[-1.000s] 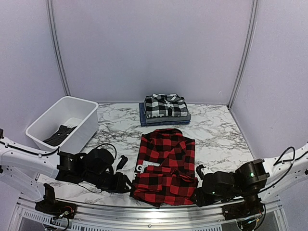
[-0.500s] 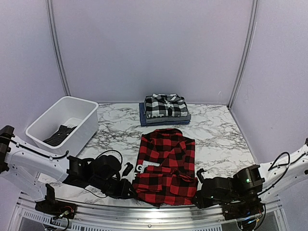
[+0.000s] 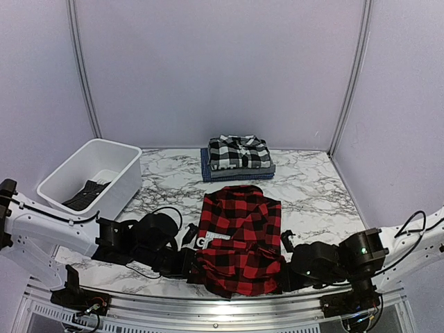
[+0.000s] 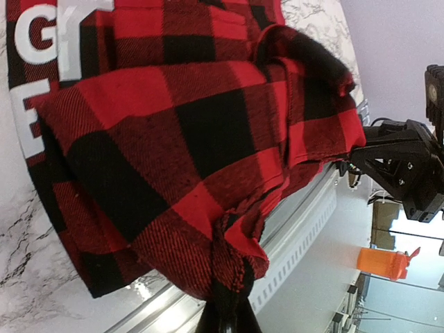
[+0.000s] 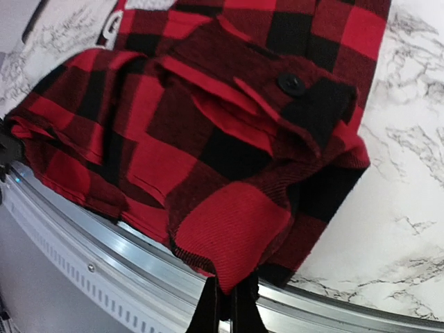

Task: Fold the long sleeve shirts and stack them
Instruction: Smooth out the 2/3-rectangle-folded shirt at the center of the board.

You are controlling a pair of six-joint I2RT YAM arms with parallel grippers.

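A red-and-black buffalo check shirt [image 3: 239, 236] lies partly folded near the table's front edge, collar end toward the back. My left gripper [image 3: 196, 267] is shut on its near left hem corner [image 4: 232, 274]. My right gripper [image 3: 283, 276] is shut on its near right hem corner [image 5: 232, 250]. Both corners are lifted and bunched off the marble. At the back centre, a folded black-and-white plaid shirt [image 3: 238, 152] tops a stack of a grey shirt [image 3: 267, 169] and a blue one [image 3: 205, 166].
A white plastic tub [image 3: 91, 177] stands at the left with dark cloth [image 3: 86, 193] inside. The metal rail [image 5: 132, 257] of the table's front edge runs just under both held corners. Bare marble [image 3: 312, 194] lies to the right of the red shirt.
Both grippers went from open beside the shirt's near corners to shut on them. The near hem has bunched up and drawn slightly inward.
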